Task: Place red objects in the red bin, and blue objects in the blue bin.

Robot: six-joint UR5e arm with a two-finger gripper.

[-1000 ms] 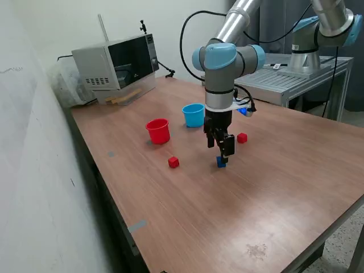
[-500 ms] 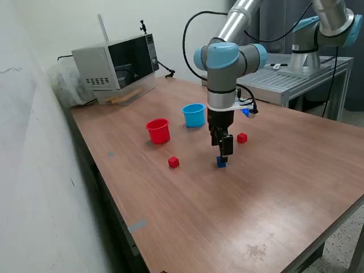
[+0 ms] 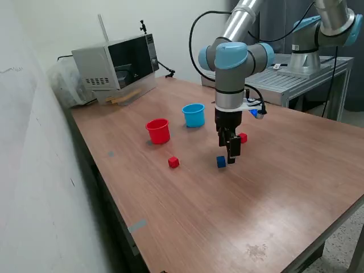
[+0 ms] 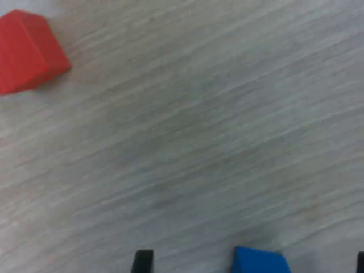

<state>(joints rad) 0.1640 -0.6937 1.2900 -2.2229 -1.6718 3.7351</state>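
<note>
We note a wooden table (image 3: 187,210) with a microwave (image 3: 116,65) at its far corner, toward the exterior view's left, and a bundle of clear plastic (image 3: 65,85) beside it. A second robot arm (image 3: 324,28) stands on a metal stand (image 3: 284,85) behind the table, well apart from the work area. The red cup (image 3: 158,131) and the light blue cup (image 3: 193,115) stand upright near each other, mid-table, the blue one farther back. We see one red cube (image 3: 173,162) lying alone in front of the red cup, and a second red cube (image 3: 243,137) just behind the arm's wrist, partly masked by it. A dark blue cube (image 3: 220,162) rests on the table just to the exterior view's left of the gripper (image 3: 232,158). Another small blue shape shows behind the arm near its wrist, but we cannot tell what it is. Nothing stands between the cubes and the cups. The gripper hangs low over the table, pointing down, holding nothing; the blue cube sits beside it, not held between the fingers. In the wrist view two dark fingertips show at the frame edge, set wide apart, with the blue cube (image 4: 260,261) about midway between them and a red cube (image 4: 28,50) farther off on bare wood.
</note>
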